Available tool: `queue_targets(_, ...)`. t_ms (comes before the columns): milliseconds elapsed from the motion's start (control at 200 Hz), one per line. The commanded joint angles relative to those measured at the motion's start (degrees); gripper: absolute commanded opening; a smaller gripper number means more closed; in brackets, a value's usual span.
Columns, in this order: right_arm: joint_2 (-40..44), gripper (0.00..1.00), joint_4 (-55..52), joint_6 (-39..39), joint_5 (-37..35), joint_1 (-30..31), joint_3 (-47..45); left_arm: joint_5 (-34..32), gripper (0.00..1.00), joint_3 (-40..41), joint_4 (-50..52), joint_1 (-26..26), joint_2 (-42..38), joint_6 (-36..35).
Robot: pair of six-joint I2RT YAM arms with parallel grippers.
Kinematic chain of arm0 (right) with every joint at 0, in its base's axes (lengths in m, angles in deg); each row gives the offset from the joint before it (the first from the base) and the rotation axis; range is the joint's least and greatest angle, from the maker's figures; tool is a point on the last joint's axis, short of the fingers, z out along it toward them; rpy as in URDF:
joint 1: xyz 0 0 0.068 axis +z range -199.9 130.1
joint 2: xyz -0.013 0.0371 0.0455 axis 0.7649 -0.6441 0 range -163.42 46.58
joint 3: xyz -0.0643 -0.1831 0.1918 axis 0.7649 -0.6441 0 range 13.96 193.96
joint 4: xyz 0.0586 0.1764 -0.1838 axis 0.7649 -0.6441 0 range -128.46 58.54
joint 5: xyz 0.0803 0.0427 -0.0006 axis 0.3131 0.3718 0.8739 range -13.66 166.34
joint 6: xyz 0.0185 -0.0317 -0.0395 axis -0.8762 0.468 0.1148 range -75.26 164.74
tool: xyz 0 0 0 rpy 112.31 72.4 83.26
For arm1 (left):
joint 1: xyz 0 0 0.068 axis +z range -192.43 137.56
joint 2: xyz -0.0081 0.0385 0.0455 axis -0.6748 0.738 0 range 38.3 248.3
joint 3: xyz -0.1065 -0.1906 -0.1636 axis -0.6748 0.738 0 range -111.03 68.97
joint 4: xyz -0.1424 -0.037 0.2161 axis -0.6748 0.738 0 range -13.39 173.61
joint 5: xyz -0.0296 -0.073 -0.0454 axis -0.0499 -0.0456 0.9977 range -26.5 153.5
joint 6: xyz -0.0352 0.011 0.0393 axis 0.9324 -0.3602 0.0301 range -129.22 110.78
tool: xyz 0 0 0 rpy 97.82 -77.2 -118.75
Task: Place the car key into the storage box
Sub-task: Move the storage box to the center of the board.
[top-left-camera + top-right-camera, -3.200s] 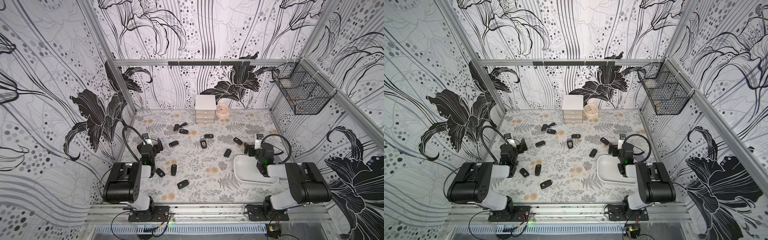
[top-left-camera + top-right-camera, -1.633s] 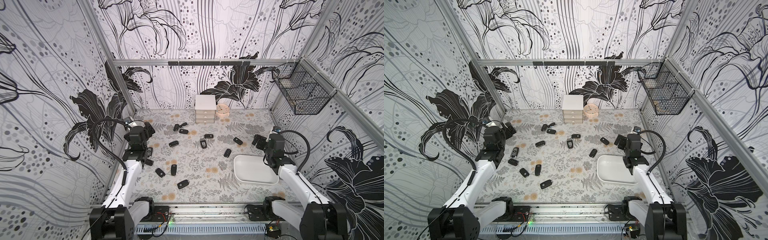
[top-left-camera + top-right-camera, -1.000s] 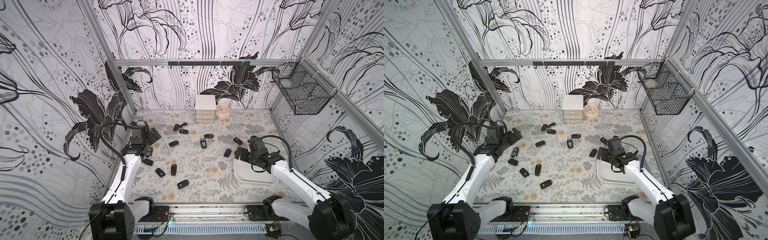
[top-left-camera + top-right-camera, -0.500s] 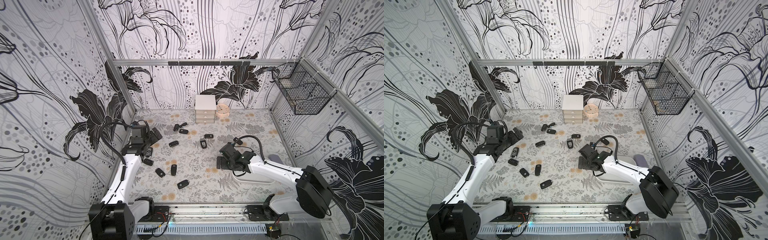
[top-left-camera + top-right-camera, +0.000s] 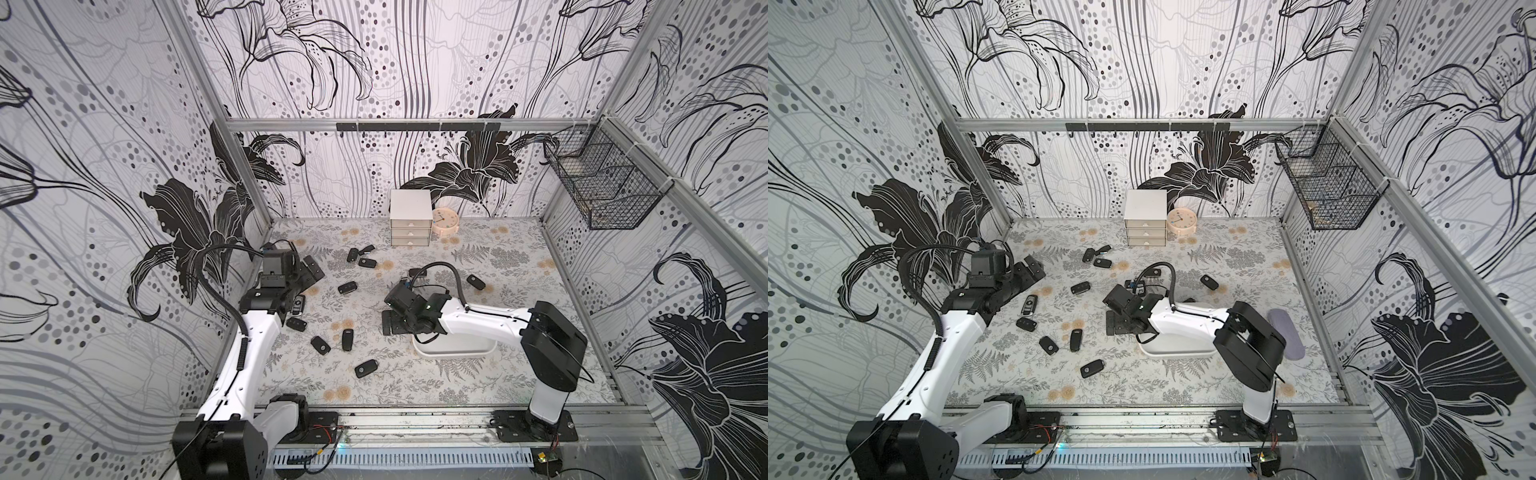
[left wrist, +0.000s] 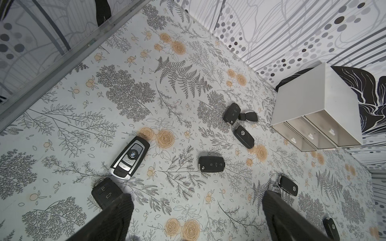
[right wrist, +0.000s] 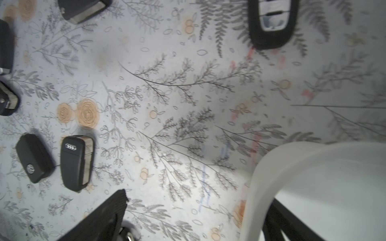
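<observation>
Several black car keys lie scattered on the floral mat, among them a silver-faced one (image 6: 129, 158) and a plain black one (image 5: 348, 287). The white storage box (image 5: 453, 353) sits just right of the mat's middle, mostly under my right arm, and what shows of its inside (image 7: 325, 187) holds nothing. My right gripper (image 5: 390, 323) hangs open at the box's left wall: one finger (image 7: 104, 215) over the mat, the other behind the rim. An Audi key (image 7: 76, 162) lies beside it. My left gripper (image 5: 311, 271) is open above the mat at the far left, holding nothing.
A white three-drawer cabinet (image 5: 410, 222) and a round clock (image 5: 445, 220) stand at the back wall. A black wire basket (image 5: 602, 183) hangs on the right wall. A grey oval pad (image 5: 1285, 332) lies right of the box. Patterned walls close three sides.
My right arm has moved from the box's far side to its left wall and pulled the box left with it. The left arm rose earlier and has stayed nearly still since.
</observation>
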Motion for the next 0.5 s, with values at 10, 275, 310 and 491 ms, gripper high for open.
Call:
queue_targets(10,-4.82,1.0,1.25,1.27,2.37,0.66,6.97,-3.28,0.99,-2.37,4.09,-0.45,-2.22,0.31)
queue_targets(275,-13.0,1.0,-1.58,4.06,3.36,0.75,20.2,-3.03,0.99,-2.31,6.7,-1.3,-4.42,-0.04)
queue_targets(310,-12.88,1.0,-2.03,4.36,2.89,0.75,20.64,-2.86,0.99,-2.31,6.89,-1.45,-4.62,-0.19)
queue_targets(491,-8.48,1.0,-4.61,6.14,-1.62,0.52,18.32,-1.68,0.99,-2.56,6.66,-2.12,-4.67,-0.55)
